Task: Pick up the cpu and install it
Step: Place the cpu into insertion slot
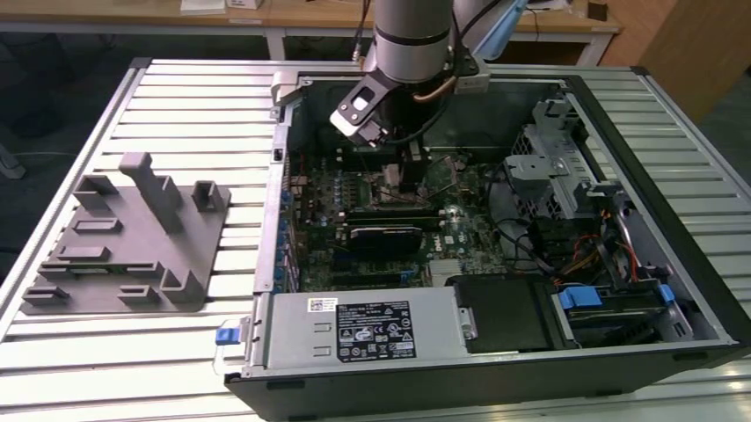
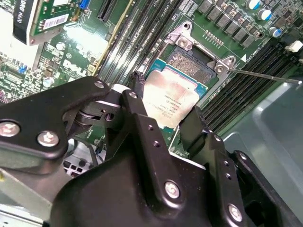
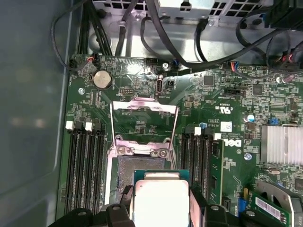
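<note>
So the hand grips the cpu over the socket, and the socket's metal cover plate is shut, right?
No: the first wrist view shows the cover plate swung open. The hand does grip the cpu over the socket.

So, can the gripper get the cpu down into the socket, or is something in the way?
Probably yes. The gripper holds the cpu just over the socket, partly covering it. The load plate is flipped open and the lever is swung aside; nothing seems to lie between cpu and socket.
</note>
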You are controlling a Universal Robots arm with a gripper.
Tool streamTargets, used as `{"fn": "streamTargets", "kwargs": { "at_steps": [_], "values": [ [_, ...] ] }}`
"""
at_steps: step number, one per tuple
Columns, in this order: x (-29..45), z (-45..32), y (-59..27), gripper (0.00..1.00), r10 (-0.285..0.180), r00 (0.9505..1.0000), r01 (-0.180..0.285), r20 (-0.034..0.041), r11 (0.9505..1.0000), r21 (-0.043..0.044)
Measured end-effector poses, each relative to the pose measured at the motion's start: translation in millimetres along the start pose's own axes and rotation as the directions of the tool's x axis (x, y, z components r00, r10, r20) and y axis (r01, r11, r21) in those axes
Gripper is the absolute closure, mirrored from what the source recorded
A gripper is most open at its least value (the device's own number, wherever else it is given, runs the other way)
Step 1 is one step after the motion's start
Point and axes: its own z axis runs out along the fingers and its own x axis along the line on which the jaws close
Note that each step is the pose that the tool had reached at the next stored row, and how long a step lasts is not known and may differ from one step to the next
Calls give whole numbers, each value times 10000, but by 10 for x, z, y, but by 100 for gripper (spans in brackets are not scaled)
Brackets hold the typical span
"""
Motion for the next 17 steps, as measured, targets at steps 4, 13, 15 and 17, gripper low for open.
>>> {"fn": "streamTargets", "kwargs": {
  "at_steps": [4, 13, 15, 17],
  "values": [
    [16, 39, -2, 46, 0, 10000, 0, 1, 10000, 0],
    [48, 121, -6, 46, 142, 9999, -142, 13, 9999, 2],
    [57, 136, -6, 46, 192, 9998, -192, 14, 9998, 1],
    [65, 152, -7, 46, 243, 9997, -243, 19, 9997, 2]
  ]
}}
